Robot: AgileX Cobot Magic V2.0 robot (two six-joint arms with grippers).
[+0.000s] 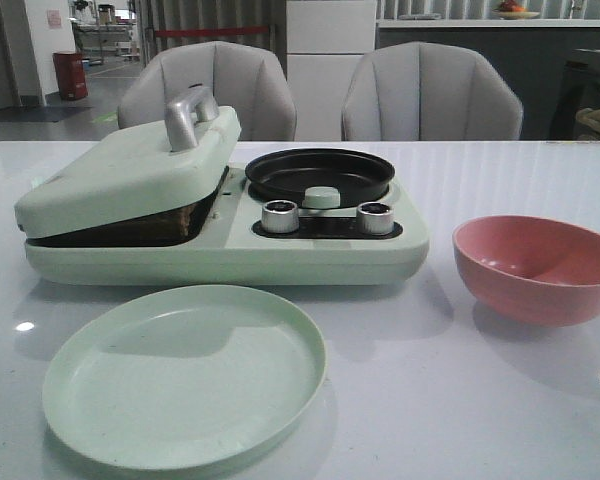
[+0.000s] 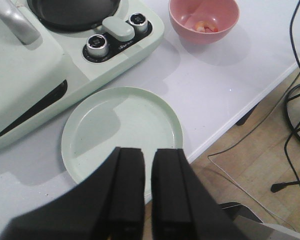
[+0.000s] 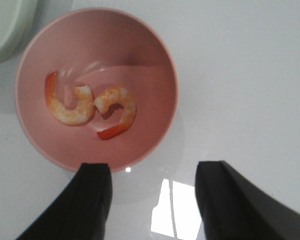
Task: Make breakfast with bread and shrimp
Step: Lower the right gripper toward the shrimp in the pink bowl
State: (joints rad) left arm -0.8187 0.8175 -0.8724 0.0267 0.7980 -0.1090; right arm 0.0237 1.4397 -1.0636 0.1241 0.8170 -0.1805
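Note:
Two curled shrimp [image 3: 70, 105] [image 3: 117, 107], white-pink with orange-red streaks, lie in the pink bowl [image 3: 115, 50]. The bowl stands at the right of the table [image 1: 530, 290]. My right gripper [image 3: 154, 170] is open and empty, above the table just beside the bowl's rim. My left gripper [image 2: 148, 152] is slightly open and empty, above the near edge of the empty pale green plate [image 2: 122, 125]. No bread slice shows clearly. A dark brown edge [image 1: 185, 218] shows in the gap under the cooker's lid [image 1: 130, 170]; I cannot tell if it is bread. Neither gripper shows in the front view.
The pale green cooker [image 1: 310, 255] stands behind the plate [image 1: 185, 375]. It has a tilted lid with a silver handle [image 1: 188, 115], an empty black pan [image 1: 320, 170], a green knob [image 1: 321, 197] and two silver dials. The table's edge [image 2: 240, 112] and floor cables are near the left arm.

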